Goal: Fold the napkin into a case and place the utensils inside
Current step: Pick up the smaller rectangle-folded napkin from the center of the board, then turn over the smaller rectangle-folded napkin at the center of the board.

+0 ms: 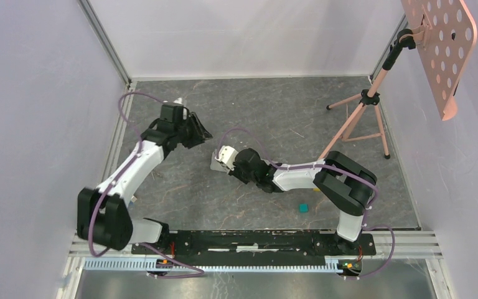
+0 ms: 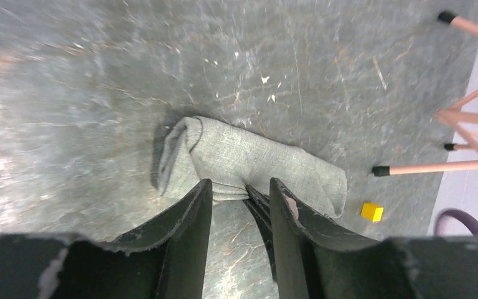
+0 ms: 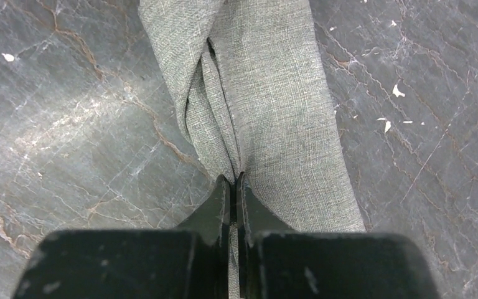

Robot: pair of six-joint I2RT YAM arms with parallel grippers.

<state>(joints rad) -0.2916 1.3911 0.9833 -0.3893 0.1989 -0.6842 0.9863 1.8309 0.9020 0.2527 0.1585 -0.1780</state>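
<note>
Napkin, grey-green woven cloth (image 3: pixel 274 93), lies bunched mid-tabletop (image 3: pixel 68 124), no case formed yet. Right gripper (image 3: pixel 235 187) clenched on a gathered crease; left gripper (image 2: pixel 239 184) released, jaws apart just beside it. Risk: a single-point pull drags the bundle and tightens the creases. Utensils not visible.

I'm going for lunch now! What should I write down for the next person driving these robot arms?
The left gripper: jaws open, empty, near the folded grey-green cloth napkin.
The right gripper: jaws shut, pinching a napkin fold.
Napkin lies bunched, partly folded, on the dark marbled table; no case yet.
Thin silver metal utensils: not in any view.
Left to do: finish the fold, find utensils, slide them inside.
</note>
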